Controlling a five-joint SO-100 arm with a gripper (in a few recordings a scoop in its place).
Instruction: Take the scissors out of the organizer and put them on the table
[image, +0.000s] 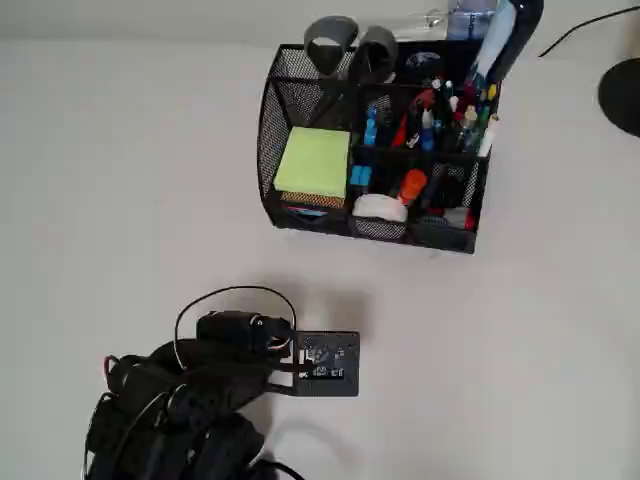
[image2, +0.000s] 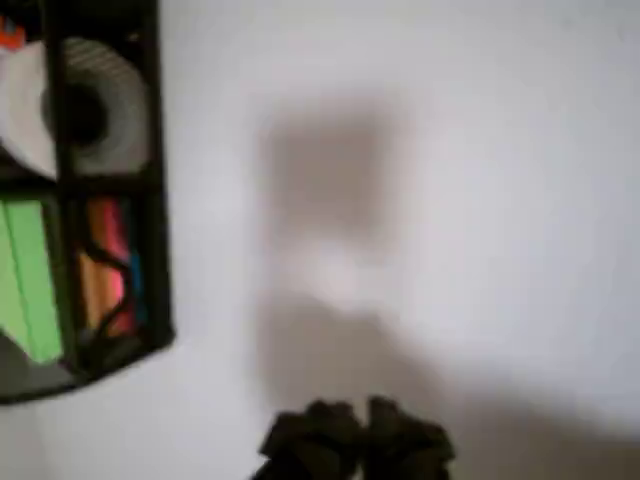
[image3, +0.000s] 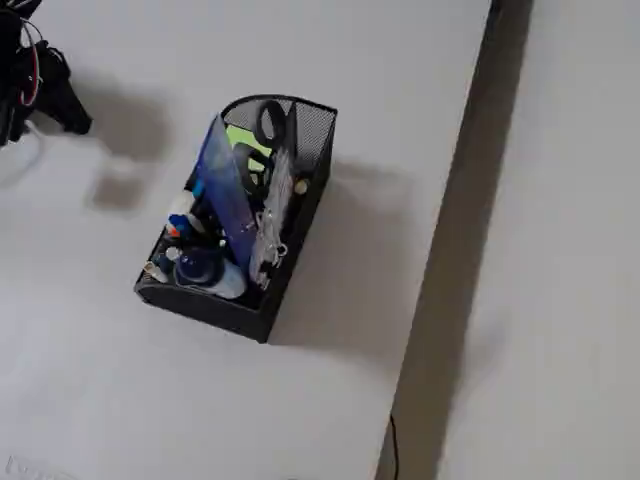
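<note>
While the white matte tabletop (image: 120, 180) spreads wide and bare under soft light, ending in the fixed view at a straight edge with a dark gap beside it, the black wire-mesh organizer (image: 272, 130) stands near its far side. The scissors (image: 348, 45) stand upright in the rear compartment, grey loop handles above the rim, behind a lime-green sticky-note pad (image: 314, 162). The claw (image2: 358, 442) hovers apart from the organizer, its blurred dark fingertips pressed together, holding nothing.
</note>
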